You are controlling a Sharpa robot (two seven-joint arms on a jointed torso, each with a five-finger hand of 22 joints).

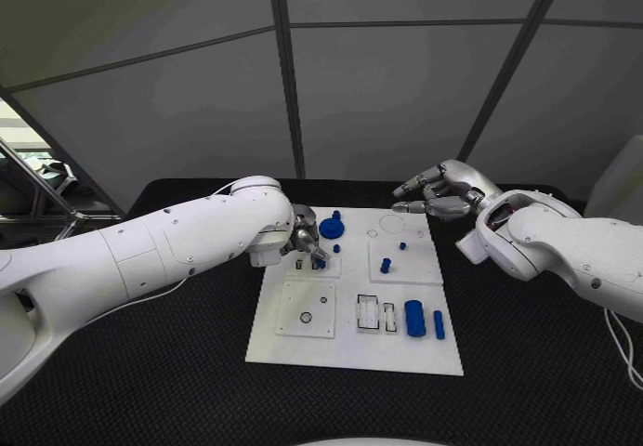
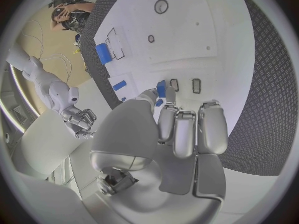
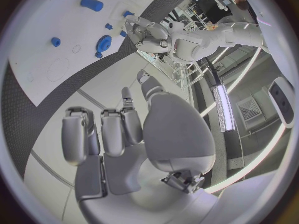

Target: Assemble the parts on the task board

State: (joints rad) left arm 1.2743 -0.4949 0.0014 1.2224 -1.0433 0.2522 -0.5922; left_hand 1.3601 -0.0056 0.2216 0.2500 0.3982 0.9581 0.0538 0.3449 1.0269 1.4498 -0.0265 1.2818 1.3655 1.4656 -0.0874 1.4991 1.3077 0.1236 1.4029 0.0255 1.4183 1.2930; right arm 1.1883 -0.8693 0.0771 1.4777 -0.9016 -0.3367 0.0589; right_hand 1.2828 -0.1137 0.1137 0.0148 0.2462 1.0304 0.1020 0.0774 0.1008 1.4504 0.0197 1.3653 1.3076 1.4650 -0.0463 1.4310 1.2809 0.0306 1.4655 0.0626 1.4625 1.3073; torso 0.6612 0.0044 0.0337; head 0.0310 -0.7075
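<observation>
Board (image 1: 351,346) sits mid-table; our left hand (image 1: 303,243) hovers over its far-left slots, fingers (image 2: 163,90) pinching a small blue part (image 2: 161,88) upright above one. Our right hand (image 1: 442,193) waits past the far-right corner, fingers loosely apart, holding nothing. We count two cylinders (image 1: 415,319) lying lengthwise, one disc (image 1: 331,228), four pegs (image 1: 386,265).

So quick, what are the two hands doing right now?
Left hand: pinches a small blue part over the task board.
Right hand: holds nothing, fingers curled, past the board's far edge.
</observation>
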